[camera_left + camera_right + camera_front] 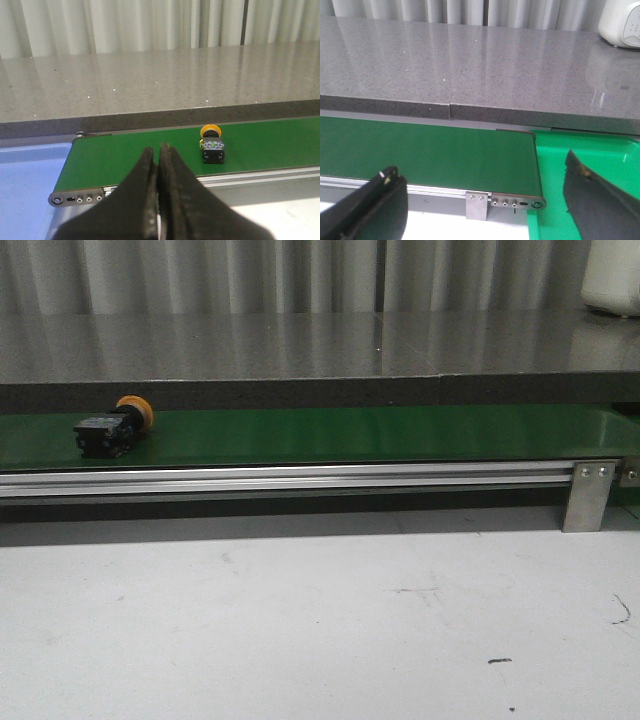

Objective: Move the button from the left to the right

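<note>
We are seeing the task not yet begun: the button (114,427) is lying on its side toward the belt's (350,435) left end, untouched, while our left gripper (159,152) is hovering closed and our right gripper (485,190) is gaping wide

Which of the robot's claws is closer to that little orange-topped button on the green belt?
The left claw. Its camera shows the button lying on the belt just beyond its closed tips. The right claw, open, sits at the belt's other end, with no button in its view.
</note>
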